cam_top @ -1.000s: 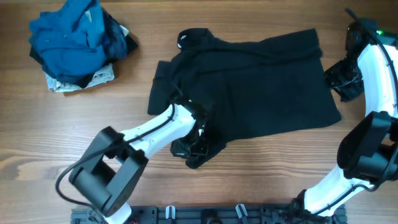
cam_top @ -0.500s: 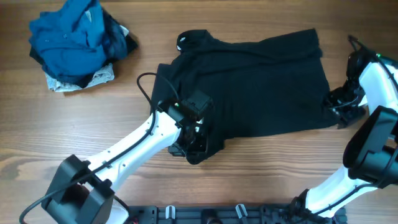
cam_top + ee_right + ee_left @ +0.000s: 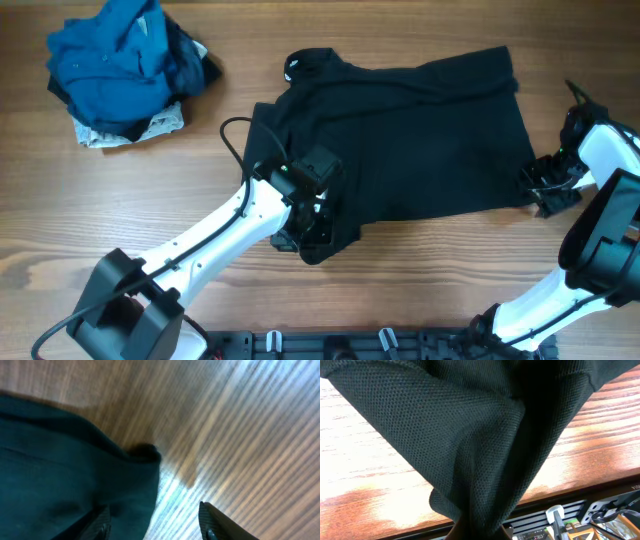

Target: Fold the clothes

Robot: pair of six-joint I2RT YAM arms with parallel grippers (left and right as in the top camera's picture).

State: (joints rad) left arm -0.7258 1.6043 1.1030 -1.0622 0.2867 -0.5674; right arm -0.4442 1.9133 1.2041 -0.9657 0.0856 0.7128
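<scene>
A black shirt (image 3: 420, 130) lies spread on the wooden table. My left gripper (image 3: 312, 232) is shut on the shirt's lower left corner, which hangs bunched from the jaws in the left wrist view (image 3: 485, 460). My right gripper (image 3: 545, 190) is open at the shirt's lower right corner. In the right wrist view its fingers (image 3: 155, 522) straddle the cloth's edge (image 3: 75, 475), one finger over the cloth and one over bare wood.
A pile of blue and dark clothes (image 3: 125, 65) sits at the far left of the table. A black rail (image 3: 340, 345) runs along the table's front edge.
My right gripper has come down from beside the shirt's right edge to its lower right corner. My left arm swung in earlier and now holds still on the lower left corner.
</scene>
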